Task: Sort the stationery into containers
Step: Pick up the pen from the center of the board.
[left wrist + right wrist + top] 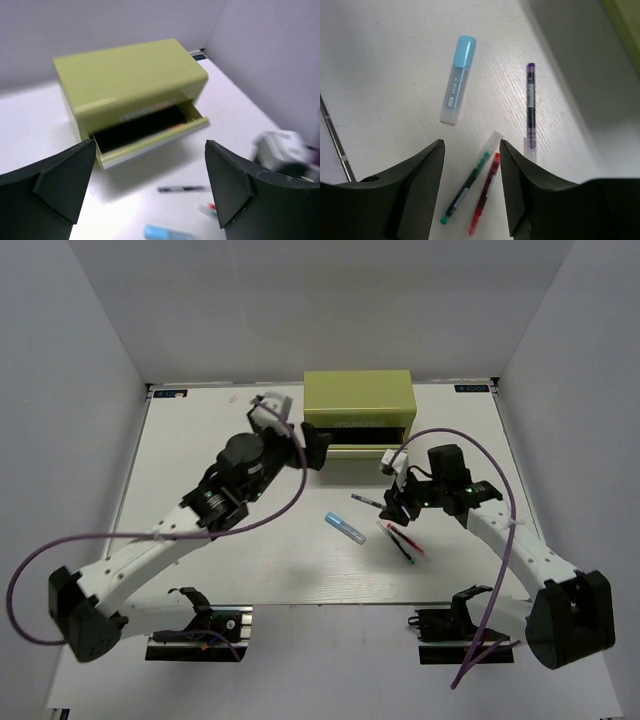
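The olive-green chest (358, 405) stands at the back with one drawer (150, 140) pulled out; something orange (176, 127) shows inside it. My left gripper (318, 445) hovers open in front of that drawer, with nothing between its fingers (65, 180). A blue marker (457, 80), a dark pen (531, 105), a clear-capped green pen (470, 182) and a red pen (485, 195) lie on the table. My right gripper (471, 145) hangs open just above the green and red pens, with the green pen's clear cap below the gap.
White walls close in the table (200, 540) on the left, right and back. Purple cables (60, 550) loop off both arms. The right arm's white wrist part (280, 150) sits close to my left gripper's right finger.
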Action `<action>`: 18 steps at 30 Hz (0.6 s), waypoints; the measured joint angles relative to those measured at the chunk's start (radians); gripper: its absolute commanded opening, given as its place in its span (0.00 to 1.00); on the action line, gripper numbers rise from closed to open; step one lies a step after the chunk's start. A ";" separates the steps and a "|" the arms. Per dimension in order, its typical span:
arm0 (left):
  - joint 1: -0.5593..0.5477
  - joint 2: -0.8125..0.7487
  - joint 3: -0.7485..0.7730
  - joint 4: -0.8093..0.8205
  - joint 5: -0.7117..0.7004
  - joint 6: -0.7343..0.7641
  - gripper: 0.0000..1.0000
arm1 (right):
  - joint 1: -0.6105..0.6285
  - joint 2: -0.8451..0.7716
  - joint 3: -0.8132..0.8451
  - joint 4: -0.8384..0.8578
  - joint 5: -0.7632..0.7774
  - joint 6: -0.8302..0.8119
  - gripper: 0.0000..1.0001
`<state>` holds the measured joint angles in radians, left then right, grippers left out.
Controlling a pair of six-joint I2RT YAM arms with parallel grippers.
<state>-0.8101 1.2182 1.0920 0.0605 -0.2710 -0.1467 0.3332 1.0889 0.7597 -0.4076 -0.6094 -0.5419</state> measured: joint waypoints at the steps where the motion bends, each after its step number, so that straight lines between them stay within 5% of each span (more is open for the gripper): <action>1: 0.003 -0.058 -0.040 -0.029 0.001 -0.072 1.00 | 0.018 0.034 0.013 -0.004 0.005 0.001 0.56; 10: 0.010 -0.389 -0.374 -0.383 -0.001 -0.588 1.00 | 0.201 0.293 0.093 0.013 0.120 0.065 0.84; 18: 0.010 -0.668 -0.476 -0.555 -0.022 -0.808 1.00 | 0.296 0.438 0.135 0.042 0.238 0.116 0.85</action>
<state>-0.7998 0.5507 0.6159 -0.4950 -0.2932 -0.9543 0.6296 1.5269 0.8951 -0.3660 -0.3710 -0.4263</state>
